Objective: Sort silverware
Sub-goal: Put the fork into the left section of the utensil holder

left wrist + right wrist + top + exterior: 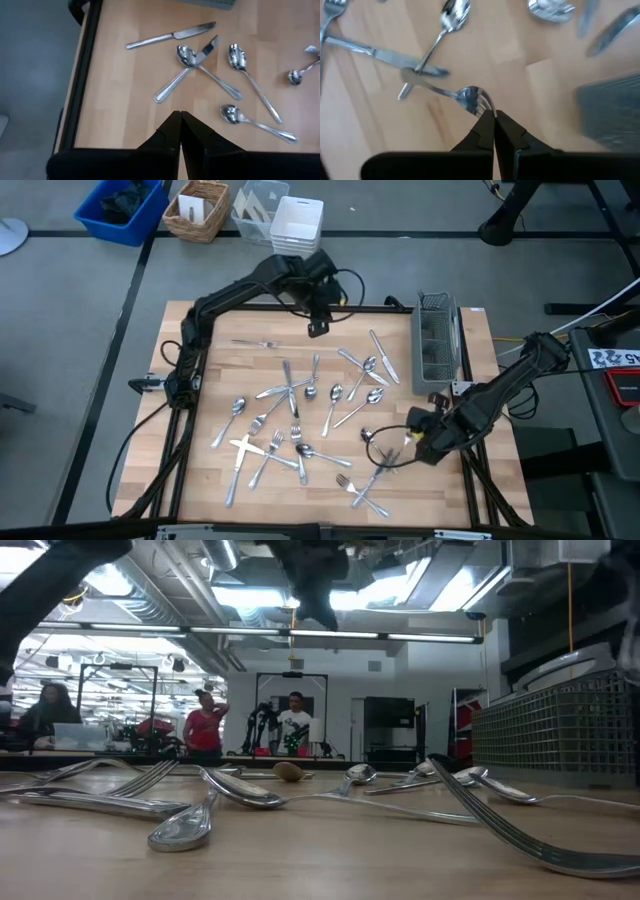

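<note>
Now, fork: a slim shiny silver metal fork (470, 95) is held above the table with its tines right at my right gripper (494, 116) tips; my fingers are pinched together on the tines.
Fork's neighbours: its handle runs over a crossed silver spoon (451, 16) and silver table knife (380, 55).
Right gripper's place: low over the near right part of the table (412, 442), close to the dark wire-mesh caddy (436, 340).
Left gripper: (180, 120) closed with nothing in it, raised over the far edge of the table, above a crossed spoon and knife (197, 57).
Silverware: the other silver forks, spoons and knives (290, 415) lie scattered, several crossed, over the middle of the table.
Surface: a light wooden butcher-block table (200, 460) with a black frame.
Room: three people (205, 725) stand or sit far behind the table under bright ceiling lights.
</note>
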Motion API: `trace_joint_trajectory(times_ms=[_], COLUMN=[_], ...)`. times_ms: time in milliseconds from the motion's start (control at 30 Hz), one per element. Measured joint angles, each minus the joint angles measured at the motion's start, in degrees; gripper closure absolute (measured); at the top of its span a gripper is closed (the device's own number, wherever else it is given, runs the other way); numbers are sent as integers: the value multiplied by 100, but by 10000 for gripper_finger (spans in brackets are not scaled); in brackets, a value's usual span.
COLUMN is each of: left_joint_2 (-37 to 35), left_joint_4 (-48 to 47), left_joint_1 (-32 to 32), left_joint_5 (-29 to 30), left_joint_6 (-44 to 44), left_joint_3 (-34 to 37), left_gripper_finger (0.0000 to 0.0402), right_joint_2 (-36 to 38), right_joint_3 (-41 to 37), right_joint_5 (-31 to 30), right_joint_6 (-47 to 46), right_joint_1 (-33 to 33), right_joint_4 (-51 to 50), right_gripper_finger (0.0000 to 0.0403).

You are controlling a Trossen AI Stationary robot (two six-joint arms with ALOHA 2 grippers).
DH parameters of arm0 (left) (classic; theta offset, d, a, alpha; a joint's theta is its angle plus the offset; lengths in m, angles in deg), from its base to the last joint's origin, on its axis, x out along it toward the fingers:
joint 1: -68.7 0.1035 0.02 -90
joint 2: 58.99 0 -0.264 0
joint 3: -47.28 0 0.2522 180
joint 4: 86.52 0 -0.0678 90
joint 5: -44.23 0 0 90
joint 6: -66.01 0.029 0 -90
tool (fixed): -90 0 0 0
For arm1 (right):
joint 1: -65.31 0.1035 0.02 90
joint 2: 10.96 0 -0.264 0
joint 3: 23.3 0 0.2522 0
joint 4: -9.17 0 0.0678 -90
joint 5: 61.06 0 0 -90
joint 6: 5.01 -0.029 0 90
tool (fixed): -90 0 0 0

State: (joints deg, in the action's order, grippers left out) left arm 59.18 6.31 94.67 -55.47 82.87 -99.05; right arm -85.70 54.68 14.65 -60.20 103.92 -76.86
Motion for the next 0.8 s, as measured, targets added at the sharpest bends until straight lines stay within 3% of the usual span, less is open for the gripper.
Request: trace_joint_trajectory(times_ms=[233,400,533,800], left_joint_2=[-480,-1006,-1700,-3689], left_joint_4=[-148,-67,411,3067], left_joint_1=[4,3,33,310], left_joint_5=[-12,-17,-25,-32], left_joint_6=[-23,-62,-43,-581], left_joint_3=[149,934,2204,5590], left_gripper_finger=[398,398,398,398], right_joint_2=[1,2,74,178], right_joint_3=[970,1568,1888,2356], right_joint_5=[-716,-1266,-1651,-1986], right_joint_6=[12,18,687,2800], right_joint_1=[-2,-18,-325,-1845], right_joint_4=[-1205,-1796,-1775,-1779], right_gripper_finger=[401,401,402,402])
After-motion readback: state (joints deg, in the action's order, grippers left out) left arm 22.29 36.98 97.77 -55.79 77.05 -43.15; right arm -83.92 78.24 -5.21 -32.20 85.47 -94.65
